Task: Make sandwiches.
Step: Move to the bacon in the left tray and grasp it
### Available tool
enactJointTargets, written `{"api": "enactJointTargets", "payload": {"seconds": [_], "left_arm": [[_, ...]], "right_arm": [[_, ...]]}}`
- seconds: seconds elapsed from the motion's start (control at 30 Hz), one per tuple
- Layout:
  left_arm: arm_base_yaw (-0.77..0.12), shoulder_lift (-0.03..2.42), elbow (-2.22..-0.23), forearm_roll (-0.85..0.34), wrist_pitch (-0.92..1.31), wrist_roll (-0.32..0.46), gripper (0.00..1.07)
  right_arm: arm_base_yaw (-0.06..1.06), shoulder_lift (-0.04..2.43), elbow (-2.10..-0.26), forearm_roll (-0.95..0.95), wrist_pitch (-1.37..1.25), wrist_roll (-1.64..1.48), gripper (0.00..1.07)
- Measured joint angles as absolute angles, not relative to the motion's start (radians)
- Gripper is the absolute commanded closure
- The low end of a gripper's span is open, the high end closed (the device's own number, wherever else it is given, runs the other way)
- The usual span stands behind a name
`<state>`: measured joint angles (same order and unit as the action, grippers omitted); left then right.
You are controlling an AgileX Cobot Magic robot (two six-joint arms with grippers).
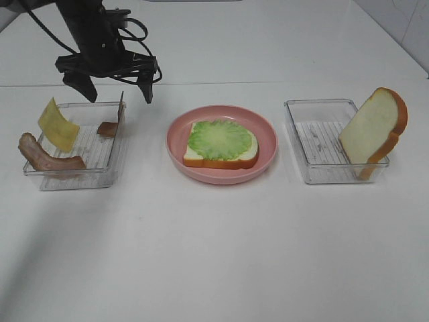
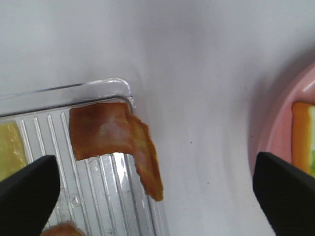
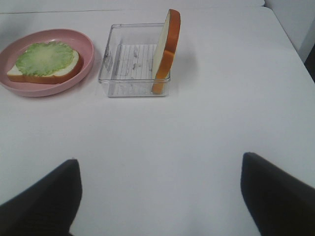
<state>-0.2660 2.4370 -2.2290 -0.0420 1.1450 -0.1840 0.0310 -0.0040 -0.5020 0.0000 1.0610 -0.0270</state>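
On the pink plate (image 1: 222, 176) lies a bread slice (image 1: 221, 161) topped with a green lettuce leaf (image 1: 221, 139); both also show in the right wrist view, lettuce (image 3: 44, 57) on plate (image 3: 89, 51). The left clear tray (image 1: 74, 180) holds a yellow cheese square (image 1: 57, 124), a bacon strip (image 1: 108, 129) draped at its right wall, and a brown sausage hanging over its left front. My left gripper (image 1: 115, 94) hovers open above that tray's far right corner, over the bacon strip (image 2: 115, 137). A second bread slice (image 1: 375, 127) leans upright in the right tray (image 1: 322, 176). My right gripper (image 3: 157, 196) stands open and holds nothing.
The white table's far edge runs behind the trays. Black cables hang from the left arm (image 1: 94, 33). The right arm is outside the exterior view; its camera looks across bare table toward the right tray (image 3: 133, 88).
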Motion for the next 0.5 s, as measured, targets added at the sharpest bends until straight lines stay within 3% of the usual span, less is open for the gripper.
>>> {"api": "enactJointTargets", "payload": {"seconds": [0.3, 0.4, 0.47, 0.5], "left_arm": [[-0.244, 2.463, -2.229, -0.038, 1.145, -0.184, 0.07], [-0.244, 2.470, -2.229, -0.038, 1.145, -0.184, 0.11], [-0.244, 2.471, -2.229, -0.038, 1.145, -0.183, 0.23], [-0.244, 2.471, -2.229, -0.038, 1.145, -0.183, 0.23]], "right_arm": [[0.031, -0.004, -0.502, 0.000, 1.061, -0.027, 0.23], [0.031, -0.004, -0.502, 0.000, 1.061, -0.027, 0.23], [0.031, -0.004, -0.502, 0.000, 1.061, -0.027, 0.23], [0.031, -0.004, -0.502, 0.000, 1.061, -0.027, 0.23]]}}
